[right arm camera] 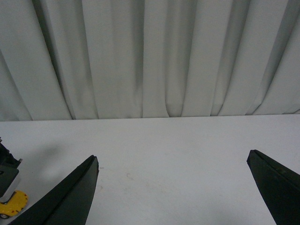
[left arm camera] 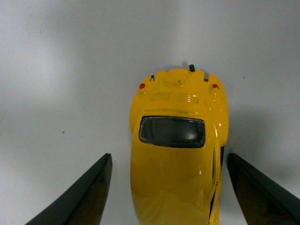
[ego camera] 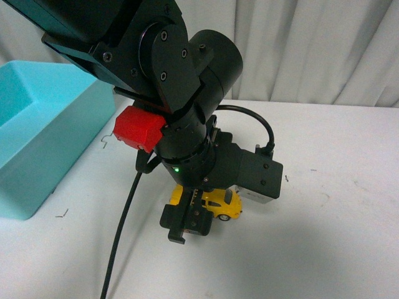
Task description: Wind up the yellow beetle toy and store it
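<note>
The yellow beetle toy (ego camera: pixel 222 204) stands on the white table, mostly hidden under my left arm in the front view. In the left wrist view the toy (left arm camera: pixel 177 159) lies between the two dark fingers, its dark window and red lights facing the camera. My left gripper (left arm camera: pixel 168 187) is open, with a gap on each side of the car and no contact visible. My right gripper (right arm camera: pixel 173 187) is open and empty above bare table; a bit of the yellow toy (right arm camera: pixel 13 204) shows at the frame's edge.
A light blue open bin (ego camera: pixel 43 134) stands at the left of the table. A red part (ego camera: pixel 138 129) and a black cable (ego camera: pixel 121 230) belong to the left arm. White curtains (right arm camera: pixel 150 56) hang behind the table.
</note>
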Available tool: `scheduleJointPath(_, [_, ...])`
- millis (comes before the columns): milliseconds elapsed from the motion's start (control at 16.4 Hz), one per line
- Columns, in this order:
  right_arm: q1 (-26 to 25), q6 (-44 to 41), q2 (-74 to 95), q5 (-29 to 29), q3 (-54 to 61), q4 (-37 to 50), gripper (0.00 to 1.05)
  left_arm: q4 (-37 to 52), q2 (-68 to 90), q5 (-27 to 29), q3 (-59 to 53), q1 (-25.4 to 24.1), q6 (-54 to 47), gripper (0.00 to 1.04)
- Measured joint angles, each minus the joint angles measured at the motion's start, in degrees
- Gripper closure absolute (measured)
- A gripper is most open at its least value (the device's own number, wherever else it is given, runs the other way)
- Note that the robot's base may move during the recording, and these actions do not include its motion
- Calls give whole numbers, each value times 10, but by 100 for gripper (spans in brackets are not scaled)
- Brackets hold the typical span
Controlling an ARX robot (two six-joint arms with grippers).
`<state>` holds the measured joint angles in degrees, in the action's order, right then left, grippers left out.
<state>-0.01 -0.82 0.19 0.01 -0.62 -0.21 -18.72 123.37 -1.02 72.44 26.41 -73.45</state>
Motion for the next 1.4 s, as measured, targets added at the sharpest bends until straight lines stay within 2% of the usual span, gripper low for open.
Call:
scheduleJointPath(183, [0, 0, 0, 0, 0, 0, 7, -21, 0, 0, 8, 1, 17, 57])
scheduleJointPath(244, [0, 0, 0, 0, 0, 0, 7, -22, 0, -3, 10, 2, 31, 60])
scheduleJointPath(426, [0, 0, 0, 0, 0, 0, 7, -39, -1, -40, 21, 10, 91, 64])
scheduleJointPath(548, [0, 0, 0, 0, 0, 0, 7, -42, -13, -87, 31, 8, 142, 64])
scheduleJointPath(731, [0, 0, 0, 0, 0, 0, 7, -21, -74, -149, 73, -28, 232, 64])
scheduleJointPath(853, [0, 0, 0, 0, 0, 0, 7, 15, -123, -152, 105, -96, 286, 64])
scheduleJointPath(975, [0, 0, 0, 0, 0, 0, 7, 43, -140, -123, 115, -174, 329, 64])
scheduleJointPath(1218, [0, 0, 0, 0, 0, 0, 7, 104, -131, -31, 126, -307, 396, 64])
scheduleJointPath(1340, [0, 0, 0, 0, 0, 0, 7, 130, -106, 38, 98, -391, 421, 64])
scheduleJointPath(1401, [0, 0, 0, 0, 0, 0, 7, 153, -81, 61, 81, -408, 432, 64])
